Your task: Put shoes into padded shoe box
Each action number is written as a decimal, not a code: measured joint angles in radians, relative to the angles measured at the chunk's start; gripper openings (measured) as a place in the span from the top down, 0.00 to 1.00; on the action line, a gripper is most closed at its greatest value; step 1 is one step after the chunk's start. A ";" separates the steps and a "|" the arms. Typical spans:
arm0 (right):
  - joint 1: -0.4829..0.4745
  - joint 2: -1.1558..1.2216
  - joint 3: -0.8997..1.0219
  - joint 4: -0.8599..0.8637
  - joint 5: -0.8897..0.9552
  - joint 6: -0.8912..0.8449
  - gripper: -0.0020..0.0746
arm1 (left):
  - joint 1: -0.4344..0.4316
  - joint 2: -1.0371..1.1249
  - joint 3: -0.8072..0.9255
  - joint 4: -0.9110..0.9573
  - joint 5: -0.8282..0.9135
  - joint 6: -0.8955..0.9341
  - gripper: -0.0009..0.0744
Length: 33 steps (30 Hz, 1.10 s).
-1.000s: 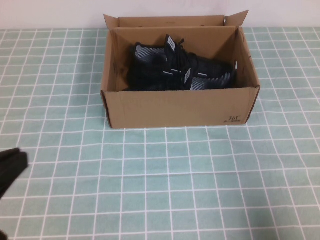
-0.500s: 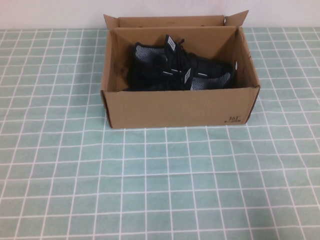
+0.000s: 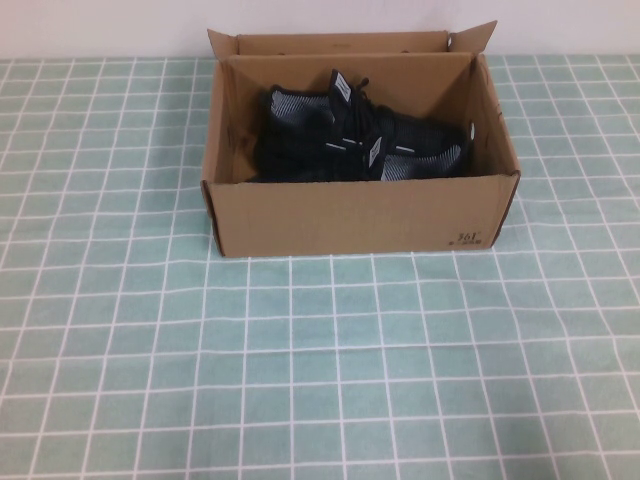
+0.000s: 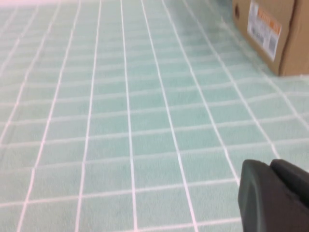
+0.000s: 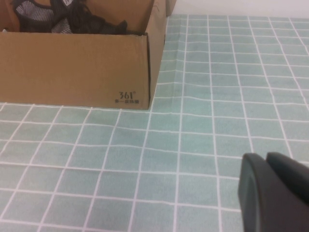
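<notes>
The pair of black sneakers (image 3: 350,140) lies side by side inside the brown cardboard shoe box (image 3: 340,215) at the back middle of the table, flaps upright. In the right wrist view the box (image 5: 72,67) shows its "361" corner, with the shoes (image 5: 63,17) inside. In the left wrist view only a box corner with a label (image 4: 282,29) shows. My left gripper (image 4: 270,165) is shut and empty, low over the cloth, well away from the box. My right gripper (image 5: 266,157) is shut and empty, in front of the box's right corner. Neither gripper shows in the high view.
A green checked tablecloth (image 3: 320,360) covers the table. A pale wall runs behind the box.
The left arm, seen at the lower left edge of the high view one second ago, has drawn back out of that view. The box and shoes have not moved.
</notes>
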 joint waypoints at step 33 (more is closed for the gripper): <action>0.000 0.000 0.000 0.000 0.000 0.000 0.98 | 0.000 0.000 0.005 0.000 0.021 0.000 0.99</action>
